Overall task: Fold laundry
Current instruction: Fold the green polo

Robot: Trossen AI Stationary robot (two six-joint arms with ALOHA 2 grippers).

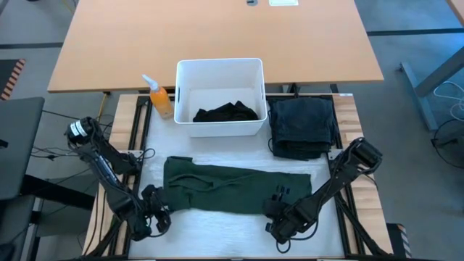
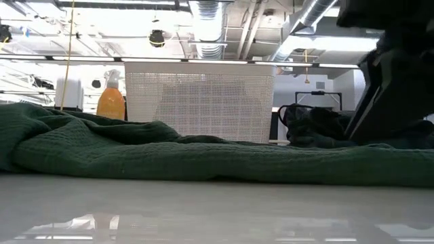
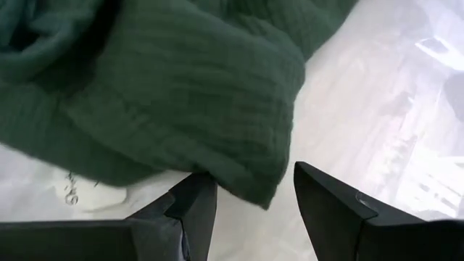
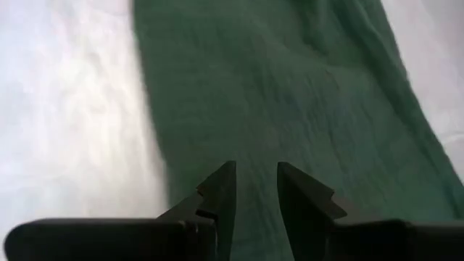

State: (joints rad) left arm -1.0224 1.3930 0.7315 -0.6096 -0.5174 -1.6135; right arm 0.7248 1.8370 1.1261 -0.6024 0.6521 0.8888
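Partly done: 1 dark folded garment (image 1: 302,127) lies upper right, black clothing (image 1: 227,113) remains in the white bin (image 1: 219,67), and the green garment (image 1: 235,187) lies centre, half-folded, with left gripper (image 3: 250,206) and right gripper (image 4: 255,190) both open, empty, at its lower edge.

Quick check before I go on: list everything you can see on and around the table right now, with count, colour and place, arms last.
green garment: one, dark green, spread flat across the near middle of the table
folded dark garment: one, dark navy, far right of the table, beside the bin
black clothing: one heap, black, inside the bin
bin: one, white, far middle of the table
spray bottle: one, orange with white nozzle, left of the bin
table: one, white top, under everything
wooden tabletop: one, light brown, behind the work table
left gripper: one, dark, open, at the green garment's near left corner, cloth edge between its fingers
right gripper: one, dark, open, over the green garment's near right end
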